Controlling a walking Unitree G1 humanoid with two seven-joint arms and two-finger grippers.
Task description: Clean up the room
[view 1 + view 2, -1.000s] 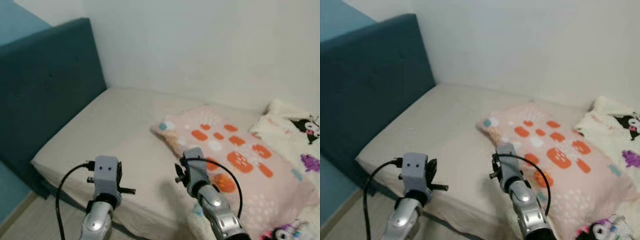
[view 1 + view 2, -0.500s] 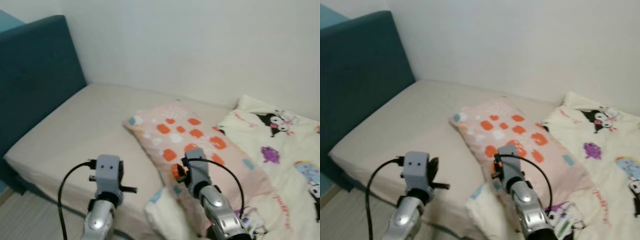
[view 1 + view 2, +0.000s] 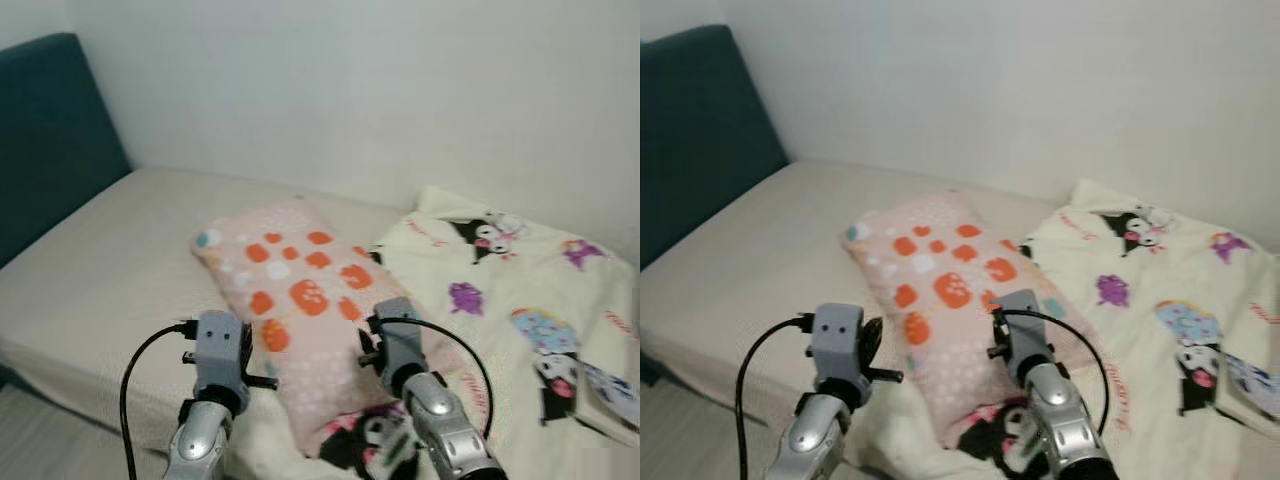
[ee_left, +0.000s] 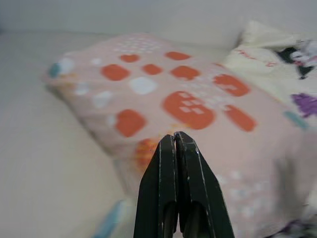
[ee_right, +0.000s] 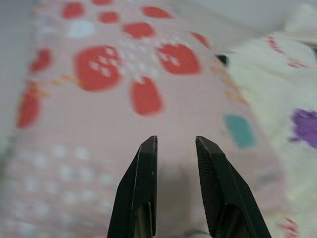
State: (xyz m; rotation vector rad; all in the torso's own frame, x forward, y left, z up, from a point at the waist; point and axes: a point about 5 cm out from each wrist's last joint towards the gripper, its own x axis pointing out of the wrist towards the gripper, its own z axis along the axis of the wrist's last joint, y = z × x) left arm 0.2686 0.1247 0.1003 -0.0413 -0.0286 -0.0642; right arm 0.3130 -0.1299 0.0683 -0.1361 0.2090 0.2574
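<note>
Bed (image 3: 110,250) ahead, teal headboard (image 3: 50,130) at its left end. One pink pillow (image 3: 295,300) with orange spots across the middle; one cartoon-print blanket (image 3: 500,300) touching its right side; possibly a book (image 3: 608,400) at the blanket's far edge. Left gripper (image 4: 175,144) pressed shut, empty, before the pillow. Right gripper (image 5: 176,148) slightly parted, empty, over the pillow.

Pink orange-spotted pillow (image 3: 290,290) flat on bed (image 3: 110,260)
</note>
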